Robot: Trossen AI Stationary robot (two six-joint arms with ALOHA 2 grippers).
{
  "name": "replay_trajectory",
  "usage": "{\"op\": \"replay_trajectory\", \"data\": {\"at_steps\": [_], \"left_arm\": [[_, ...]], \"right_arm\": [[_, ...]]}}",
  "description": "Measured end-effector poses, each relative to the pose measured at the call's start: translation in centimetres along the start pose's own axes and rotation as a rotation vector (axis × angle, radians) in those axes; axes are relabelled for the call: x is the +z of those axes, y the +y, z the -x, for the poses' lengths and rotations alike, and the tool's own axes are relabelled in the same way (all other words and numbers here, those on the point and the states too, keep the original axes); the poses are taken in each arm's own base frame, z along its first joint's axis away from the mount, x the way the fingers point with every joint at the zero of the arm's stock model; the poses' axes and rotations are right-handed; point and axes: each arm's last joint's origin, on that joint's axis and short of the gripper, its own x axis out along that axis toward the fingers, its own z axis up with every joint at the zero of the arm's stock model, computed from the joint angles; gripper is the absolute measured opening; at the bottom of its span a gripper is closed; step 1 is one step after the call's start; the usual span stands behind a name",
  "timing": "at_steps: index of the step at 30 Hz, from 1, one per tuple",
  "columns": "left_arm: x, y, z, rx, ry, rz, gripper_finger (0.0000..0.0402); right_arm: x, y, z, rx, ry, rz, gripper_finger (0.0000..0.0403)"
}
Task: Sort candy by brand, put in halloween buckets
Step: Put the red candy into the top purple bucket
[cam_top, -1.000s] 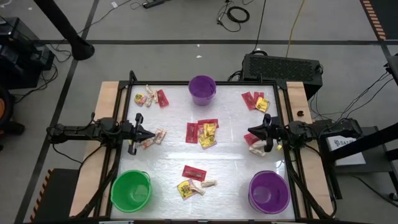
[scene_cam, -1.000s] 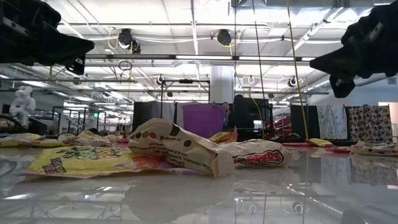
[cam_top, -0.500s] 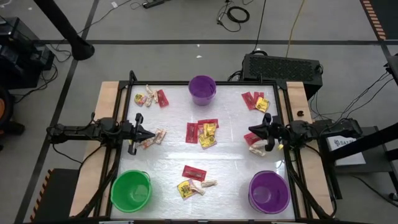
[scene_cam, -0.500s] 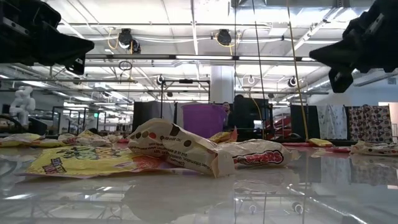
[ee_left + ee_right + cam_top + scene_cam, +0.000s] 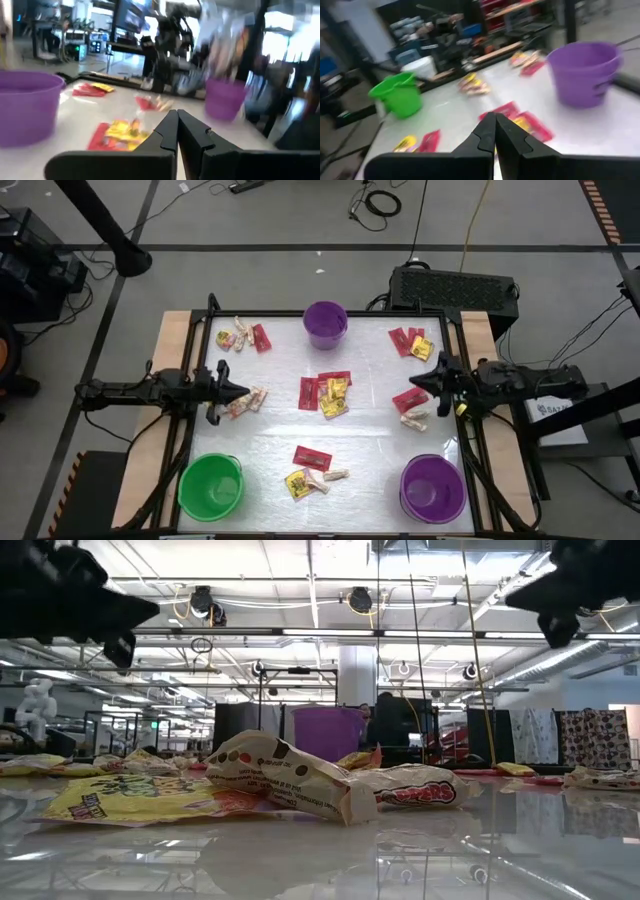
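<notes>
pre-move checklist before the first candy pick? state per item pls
1. Left claw shut and empty, at the left side of the table by a small candy pile: ok, but must open before any grasp.
2. Right claw shut and empty, at the right side over a red packet: ok, same note.
3. Green bucket upright, mouth unobstructed: ok.
4. Both purple buckets, far and near right, upright: ok.
5. Candy still in mixed piles, e.g. the centre pile; nothing visibly sorted: not ok.
6. Buckets hold no candy yet: ok.
</notes>
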Motion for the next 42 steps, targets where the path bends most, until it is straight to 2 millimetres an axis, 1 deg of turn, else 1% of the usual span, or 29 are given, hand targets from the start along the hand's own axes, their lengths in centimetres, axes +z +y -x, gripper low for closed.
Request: {"op": "replay_trajectory", "data": {"at_steps": [2,3,4,6,8,11,13,15,17,20,23,26,28,31,36,39,42], "left_arm": [[0.1,0.1,0.0,0.038,-0.012,0.203,0.0011],[0.1,0.2,0.0,0.061,-0.017,0.273,0.0011],[0.1,0.2,0.0,0.077,-0.027,0.307,0.0011],[0.1,0.3,0.0,0.119,-0.032,0.312,0.0011],[-0.1,0.5,0.0,0.153,-0.017,0.311,0.0011],[0.2,0.2,0.0,0.088,-0.034,0.314,0.0011],[0.7,0.0,0.0,0.055,-0.072,0.343,0.0011],[1.3,-0.2,0.0,0.021,-0.131,0.361,0.0011],[1.9,-0.3,0.0,0.029,-0.149,0.370,0.0011],[3.2,-0.6,-0.2,0.083,-0.112,0.362,0.0011],[4.9,-1.0,-1.0,0.139,-0.061,0.293,0.0011],[6.6,-1.4,-2.5,0.189,0.018,0.212,0.0011],[7.2,-1.6,-3.9,0.226,0.097,0.184,0.0011],[7.8,-1.8,-6.6,0.264,0.205,0.162,0.0011],[9.0,-2.4,-11.8,0.251,0.393,0.039,0.0011],[8.8,-2.3,-14.7,0.276,0.552,-0.053,0.0011],[7.5,-1.9,-17.4,0.302,0.728,-0.120,0.0011]], "right_arm": [[1.1,0.4,-0.2,-0.038,-0.020,0.035,0.0004],[1.6,0.7,-0.4,-0.041,-0.024,0.058,0.0004],[2.0,1.0,-0.7,-0.043,-0.022,0.080,0.0004],[2.5,1.5,-1.5,-0.047,-0.016,0.115,0.0004],[2.7,1.9,-2.5,-0.053,0.006,0.156,0.0004],[2.3,2.3,-4.0,-0.057,0.050,0.243,0.0004],[2.3,2.6,-4.8,-0.057,0.038,0.301,0.0004],[3.0,2.9,-5.5,-0.055,-0.031,0.359,0.0004],[3.5,3.0,-6.1,-0.067,-0.084,0.413,0.0004],[3.9,2.7,-6.7,-0.094,-0.114,0.463,0.0004],[3.9,2.5,-7.1,-0.110,-0.111,0.492,0.0004],[3.8,2.3,-7.6,-0.076,-0.093,0.520,0.0004],[3.7,2.2,-7.9,-0.051,-0.082,0.526,0.0004],[3.3,2.1,-8.6,-0.004,-0.038,0.570,0.0004],[3.5,2.6,-10.2,0.035,0.020,0.679,0.0004],[3.5,2.8,-11.4,0.032,0.058,0.779,0.0005],[3.4,2.9,-12.2,0.032,0.089,0.828,0.0005]]}}
